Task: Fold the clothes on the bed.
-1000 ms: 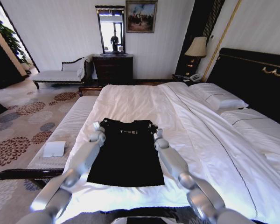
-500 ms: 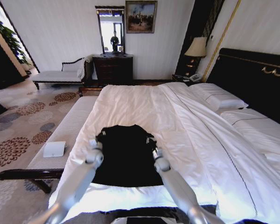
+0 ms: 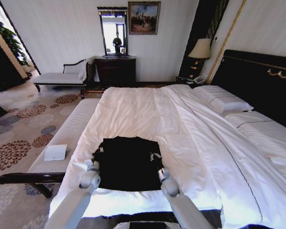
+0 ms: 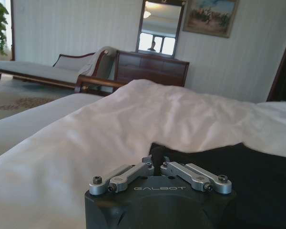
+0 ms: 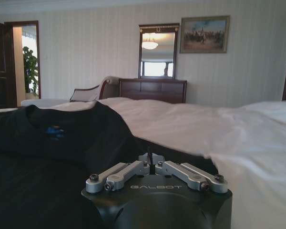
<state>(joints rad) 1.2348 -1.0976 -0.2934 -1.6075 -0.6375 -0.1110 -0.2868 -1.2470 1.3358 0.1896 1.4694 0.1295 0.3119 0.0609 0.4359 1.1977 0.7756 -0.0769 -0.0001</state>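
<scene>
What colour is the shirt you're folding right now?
Black: the short-sleeved cotton T-shirt lies on the white-sheeted bed, clearest in the head view.

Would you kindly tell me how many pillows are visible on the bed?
2. One pillow lies by the headboard, farther from the robot; the second lies beside it, nearer. More may be hidden past the picture's right edge.

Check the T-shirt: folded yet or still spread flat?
Partly folded: the black T-shirt is doubled over toward the robot on the bed, top edge pinched by the left gripper and right gripper.
</scene>
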